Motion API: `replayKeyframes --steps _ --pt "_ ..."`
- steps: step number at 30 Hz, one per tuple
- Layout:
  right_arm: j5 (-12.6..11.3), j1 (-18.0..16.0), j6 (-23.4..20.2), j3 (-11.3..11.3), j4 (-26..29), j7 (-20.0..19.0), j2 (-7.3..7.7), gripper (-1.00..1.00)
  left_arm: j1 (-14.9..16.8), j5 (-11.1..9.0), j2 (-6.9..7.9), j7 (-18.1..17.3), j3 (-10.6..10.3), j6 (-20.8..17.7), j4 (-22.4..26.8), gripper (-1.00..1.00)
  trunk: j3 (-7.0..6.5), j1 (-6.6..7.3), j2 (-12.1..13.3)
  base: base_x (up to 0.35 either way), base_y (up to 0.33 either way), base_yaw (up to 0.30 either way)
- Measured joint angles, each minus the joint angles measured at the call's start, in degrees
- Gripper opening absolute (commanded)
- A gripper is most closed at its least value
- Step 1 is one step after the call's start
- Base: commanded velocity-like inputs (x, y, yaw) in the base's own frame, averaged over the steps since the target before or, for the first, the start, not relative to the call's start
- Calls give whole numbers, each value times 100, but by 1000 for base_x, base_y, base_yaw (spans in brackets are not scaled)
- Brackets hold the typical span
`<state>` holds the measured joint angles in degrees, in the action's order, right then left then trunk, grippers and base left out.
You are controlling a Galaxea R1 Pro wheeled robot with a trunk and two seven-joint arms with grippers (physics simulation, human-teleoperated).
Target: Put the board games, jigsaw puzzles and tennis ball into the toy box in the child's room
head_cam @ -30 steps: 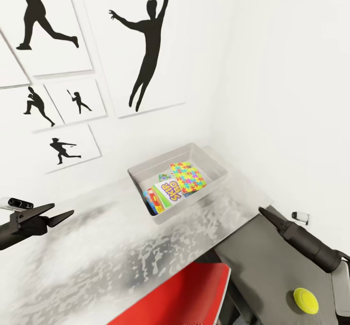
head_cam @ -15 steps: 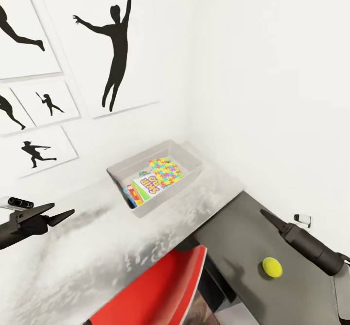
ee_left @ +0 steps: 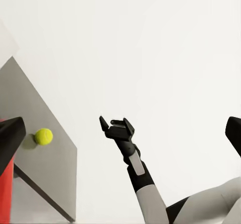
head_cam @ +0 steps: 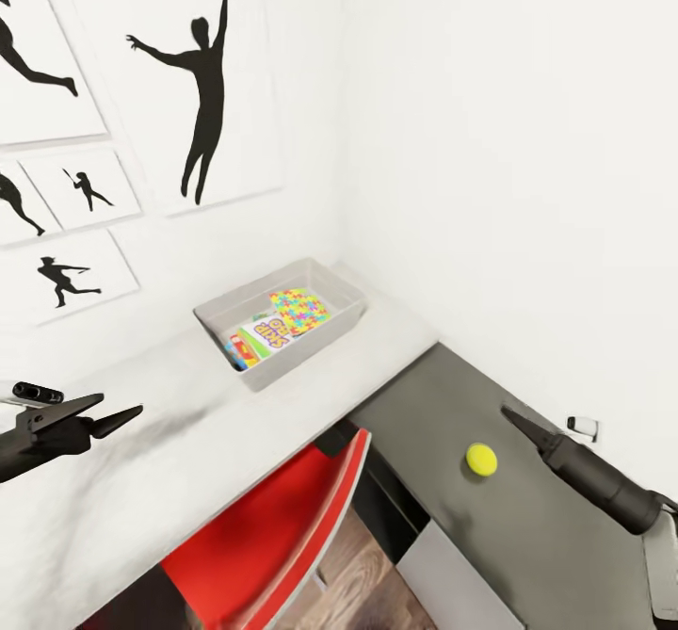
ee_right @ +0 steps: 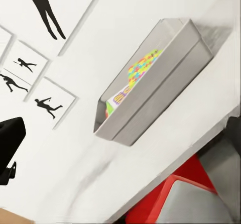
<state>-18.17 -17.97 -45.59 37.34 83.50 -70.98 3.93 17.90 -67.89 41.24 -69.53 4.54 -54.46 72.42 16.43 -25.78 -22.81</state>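
Ball (head_cam: pixel 481 459) on dark cabinet (head_cam: pixel 527 526), at 4 o'clock from bin (head_cam: pixel 282 321) holding puzzle (head_cam: pixel 299 309). Left gripper (head_cam: pixel 121 415) jaws apart; right gripper (ee_left: pixel 116 126) apart, empty.

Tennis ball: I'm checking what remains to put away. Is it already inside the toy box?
No, the tennis ball lies on the dark-grey cabinet top, apart from the toy box.

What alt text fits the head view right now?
A small yellow-green tennis ball lies on the dark-grey cabinet top, with the right gripper hovering nearby. On the white desk, a light-grey toy box holds a multicolour jigsaw puzzle and game boxes.
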Motion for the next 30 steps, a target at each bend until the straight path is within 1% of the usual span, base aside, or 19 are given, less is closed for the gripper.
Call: replayKeyframes --steps 6,13,22,30 --pt "1 0 12 -16 -12 135 -9 100 -1 0 -4 1 -2 0 0 100 0 2 0 -111 -1 -1" --pt "-1 0 167 -19 -130 167 -7 100 -1 4 -10 2 -2 0 0 100 0 3 0 -20 0 0" --pt "-11 1 209 -22 -165 178 14 100 0 4 -23 1 -3 0 0 100 -23 3 -1 -2 0 -110" --pt "-6 -1 221 -28 -178 179 10 100 -1 4 -39 2 -4 8 0 100 -28 3 0 0 0 -13"
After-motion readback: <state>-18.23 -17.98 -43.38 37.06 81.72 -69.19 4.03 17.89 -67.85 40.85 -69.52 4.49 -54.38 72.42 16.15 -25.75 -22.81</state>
